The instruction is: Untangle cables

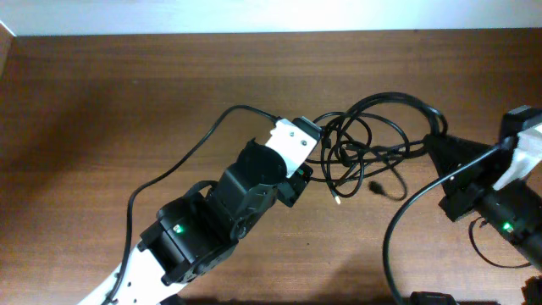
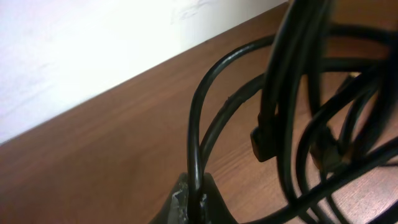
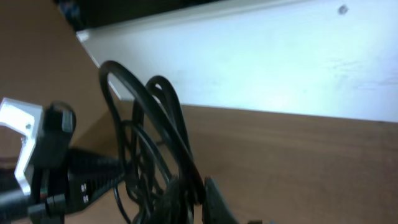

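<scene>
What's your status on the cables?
Left gripper shut on cables. Right gripper shut on them too. Bundle tangled between them. Nothing blocking.

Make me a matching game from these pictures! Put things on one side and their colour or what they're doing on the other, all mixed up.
Things:
1. cables
2. table
3. wall
4. left gripper

Colour or state:
A. white
B. shut on a cable
C. black and tangled
D. brown

Pairs: 1-C, 2-D, 3-A, 4-B
</scene>
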### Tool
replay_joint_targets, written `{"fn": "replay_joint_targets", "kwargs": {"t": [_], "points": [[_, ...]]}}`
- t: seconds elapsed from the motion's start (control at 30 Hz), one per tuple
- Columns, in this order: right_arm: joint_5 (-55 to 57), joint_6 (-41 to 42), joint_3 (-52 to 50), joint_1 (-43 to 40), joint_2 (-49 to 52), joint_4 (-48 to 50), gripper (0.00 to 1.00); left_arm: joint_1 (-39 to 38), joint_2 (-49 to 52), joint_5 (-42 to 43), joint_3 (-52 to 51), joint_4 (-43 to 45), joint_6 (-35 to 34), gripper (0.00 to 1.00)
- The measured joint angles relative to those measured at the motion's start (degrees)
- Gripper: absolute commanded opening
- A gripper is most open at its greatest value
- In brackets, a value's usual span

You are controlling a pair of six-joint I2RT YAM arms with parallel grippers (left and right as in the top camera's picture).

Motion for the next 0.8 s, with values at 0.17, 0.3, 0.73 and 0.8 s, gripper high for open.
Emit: {"fn": "replay_joint_targets", "kwargs": {"t": [0.17, 0.3, 0.73, 0.8], "points": [[4.92, 4.96, -0.02, 0.24, -1.68, 0.24, 0.04, -0.39, -0.46, -1.70, 0.63, -2.78, -2.99, 0.00], [12.46, 9.25, -0.04, 0.44, -2.08, -4.09, 0.04, -0.50, -0.98, -1.77, 0.63, -3.21, -4.33, 0.00], [36.33, 13.05, 0.39, -0.11, -2.95, -13.05, 0.21, 0.70, -5.81, -8.28, -0.28, -2.36, -4.59, 0.00], [35.23, 10.71, 0.39, -0.11, -2.95, -13.03, 0.44, 0.74, -6.34, -7.41, -0.28, -1.49, -4.35, 0.00]]}}
